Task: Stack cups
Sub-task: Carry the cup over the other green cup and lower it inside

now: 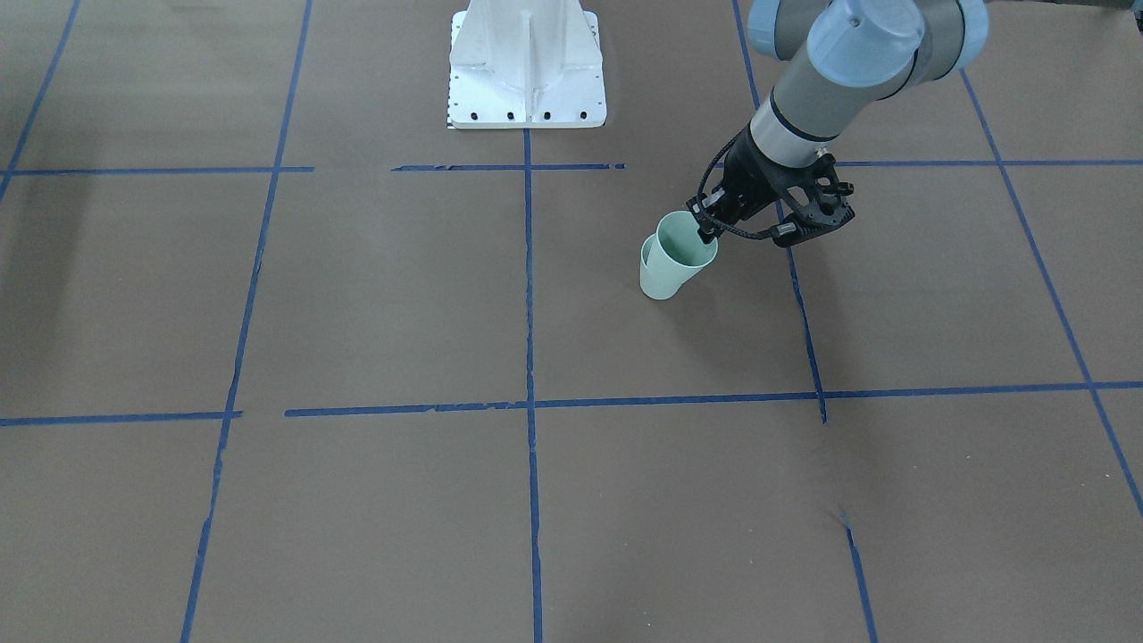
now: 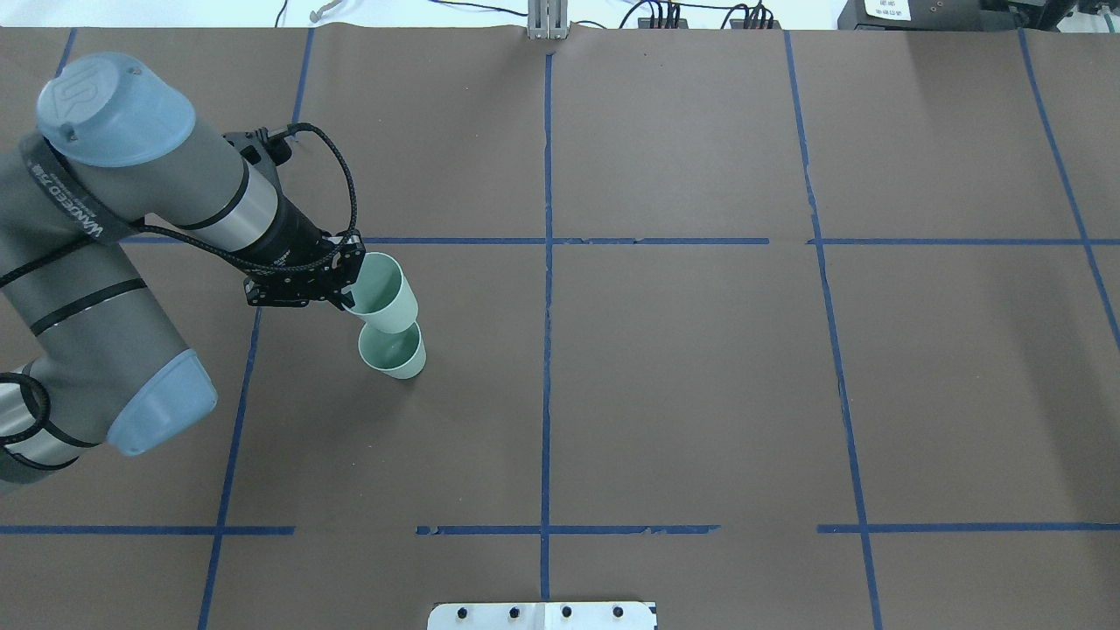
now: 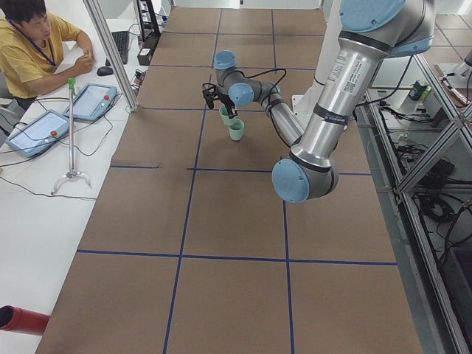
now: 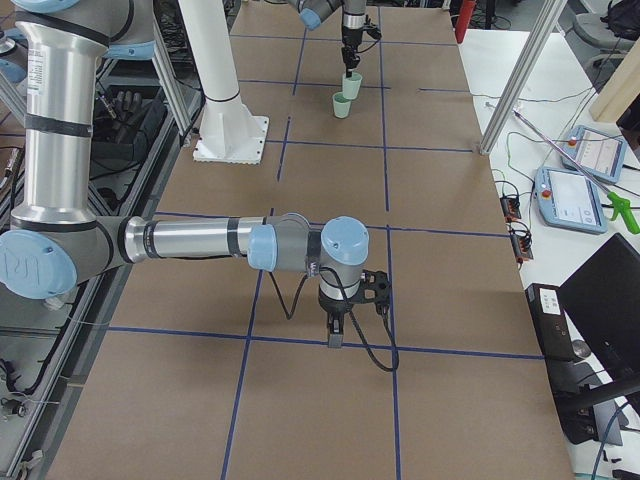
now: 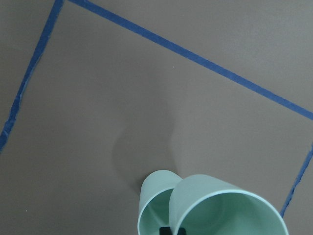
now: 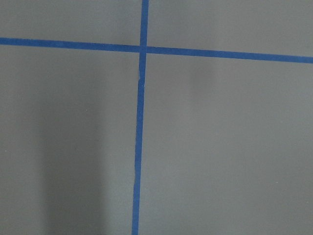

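Closest to me, filling the left of the overhead view, is the bulky left arm (image 2: 131, 219), reaching out over the desk (image 2: 700, 394). At its end the left gripper (image 2: 348, 289) is clamped on the rim of the held cup (image 2: 382, 284). It pinches the wall rather than wrapping the body, I'd say so that the tapered base is left free to drop into another cup. The cup hangs tilted, off the surface.

Just beside and below it, the standing cup (image 2: 392, 350) sits upright on the desk, mouth up, placed to receive. The held cup's base is right at that open rim. From the wrist camera the two overlap, but I can't tell whether the base has entered the mouth or only hovers at its edge. My guess is the stacking is at the lining-up stage: the tilt needs levelling and the base centring before lowering.

Further right the brown desk shows only its blue tape lines (image 2: 547, 262). The right arm (image 4: 200, 240) is well apart from both cups, its right gripper (image 4: 335, 340) pointing down at the desk, apparently parked out of the way. Whether that gripper is parted or closed I cannot tell from the side view.
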Controlling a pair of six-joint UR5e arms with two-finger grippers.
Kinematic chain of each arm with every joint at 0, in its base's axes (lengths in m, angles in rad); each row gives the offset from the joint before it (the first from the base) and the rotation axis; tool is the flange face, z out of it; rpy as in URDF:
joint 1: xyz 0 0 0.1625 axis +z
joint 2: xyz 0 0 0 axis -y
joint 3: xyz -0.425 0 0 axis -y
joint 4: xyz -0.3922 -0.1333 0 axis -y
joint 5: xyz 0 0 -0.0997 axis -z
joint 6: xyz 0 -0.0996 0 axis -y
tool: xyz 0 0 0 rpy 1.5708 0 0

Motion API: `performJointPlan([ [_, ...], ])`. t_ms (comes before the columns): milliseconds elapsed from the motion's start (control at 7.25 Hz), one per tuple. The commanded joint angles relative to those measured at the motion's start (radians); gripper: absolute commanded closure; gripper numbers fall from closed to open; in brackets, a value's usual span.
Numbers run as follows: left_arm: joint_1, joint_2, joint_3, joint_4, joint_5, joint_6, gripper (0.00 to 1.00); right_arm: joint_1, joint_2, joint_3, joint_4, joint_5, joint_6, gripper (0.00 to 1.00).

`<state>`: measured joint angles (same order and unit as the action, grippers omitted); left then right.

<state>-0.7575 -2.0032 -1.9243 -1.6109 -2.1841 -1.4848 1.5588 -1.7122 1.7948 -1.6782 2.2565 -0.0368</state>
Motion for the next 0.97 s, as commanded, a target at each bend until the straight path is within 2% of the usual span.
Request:
performJointPlan([
  [0, 0.003, 0.000, -0.033, 0.081, 0.001, 0.000, 1.00, 0.001, 0.000, 0.000, 0.000, 0.000, 0.000, 0.00],
  [138, 0.006, -0.002, -0.030, 0.113, 0.001, 0.000, 1.00, 0.000, 0.000, 0.000, 0.000, 0.000, 0.000, 0.00],
  [828, 0.041, -0.012, -0.018, 0.115, 0.003, -0.005, 1.00, 0.000, 0.000, 0.000, 0.000, 0.000, 0.000, 0.00],
])
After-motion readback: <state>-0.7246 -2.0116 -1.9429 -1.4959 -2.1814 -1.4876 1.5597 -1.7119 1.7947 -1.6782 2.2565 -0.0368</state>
